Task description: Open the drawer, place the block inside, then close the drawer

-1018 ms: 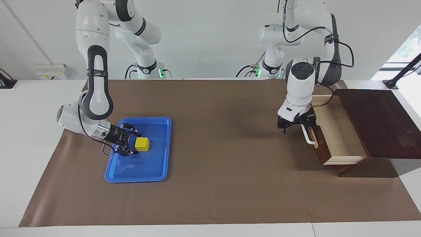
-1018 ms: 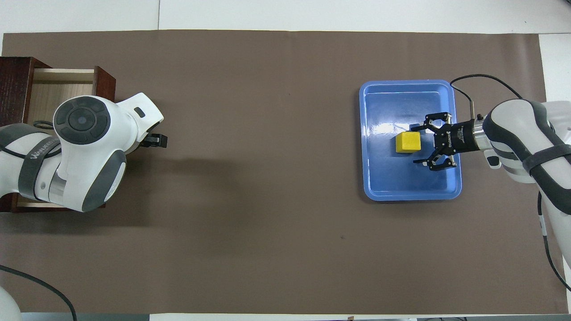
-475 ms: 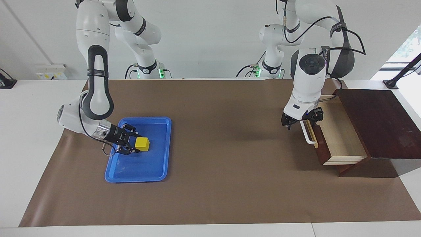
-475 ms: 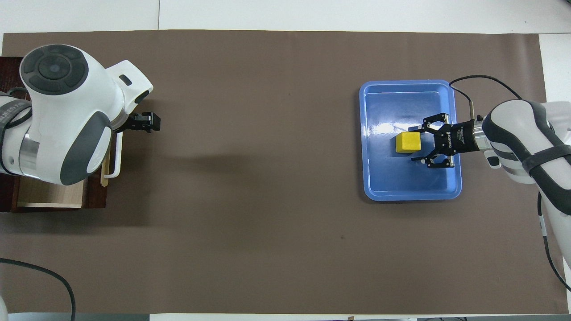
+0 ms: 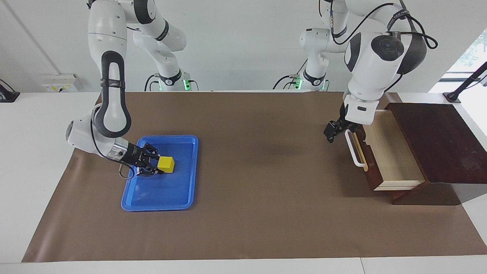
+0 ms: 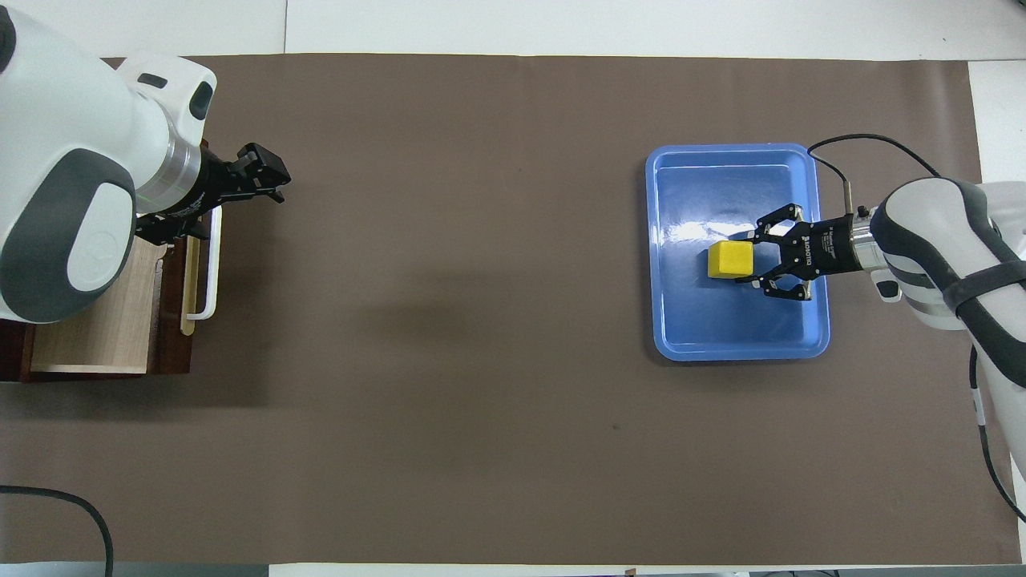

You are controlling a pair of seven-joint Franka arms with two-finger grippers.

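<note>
Both grippers were occupied: the right gripper was closed round the block in the tray — a grip, it seemed, for lifting — while the left gripper was raised just beside the handle, its fingers wide open, with the drawer left open to receive the block.

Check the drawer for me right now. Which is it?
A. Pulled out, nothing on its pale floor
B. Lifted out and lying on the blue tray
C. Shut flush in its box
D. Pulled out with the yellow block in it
A: the drawer stands pulled out of its box with a bare pale floor, while the block sits in the blue tray at the right gripper.
</note>
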